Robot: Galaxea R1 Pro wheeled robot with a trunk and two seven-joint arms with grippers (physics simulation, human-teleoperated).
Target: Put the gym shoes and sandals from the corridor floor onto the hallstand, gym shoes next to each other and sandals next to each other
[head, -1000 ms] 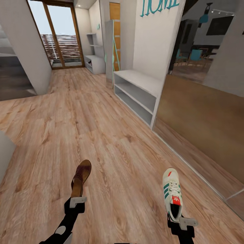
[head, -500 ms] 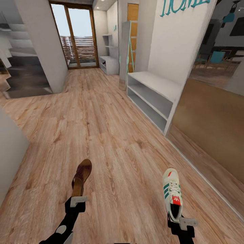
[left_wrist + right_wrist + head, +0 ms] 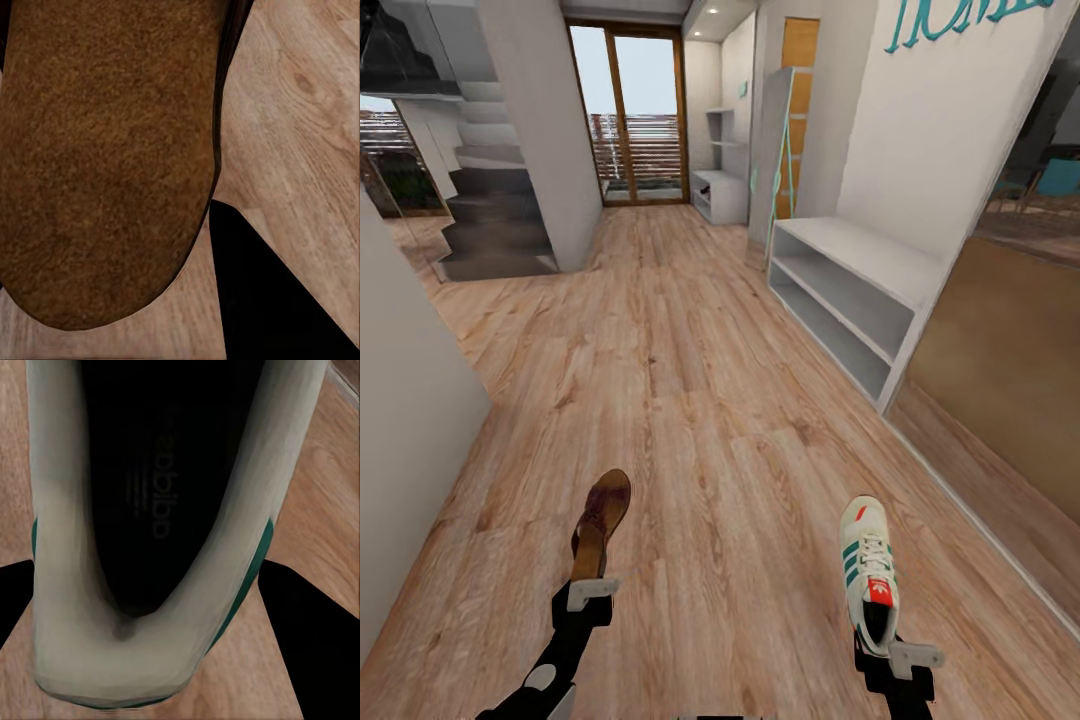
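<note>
Here the left gripper [image 3: 588,590] grips a brown sandal [image 3: 600,522] by its heel at the lower left of the head view, and the right gripper [image 3: 900,658] grips a white sneaker [image 3: 868,572] by its heel at the lower right, both held out above the wood floor [image 3: 690,400]. The white shoe rack [image 3: 855,300] stands at the right middle of the frame, well apart from both shoes. Each shoe is pinched only at one end, so I judge a jolt while driving could tilt or drop it. The fingertips are hidden behind the heels. The rack's far end is in plain view, with a leaning panel [image 3: 770,160] beyond it, and the other sandal and sneaker cannot be made out.
</note>
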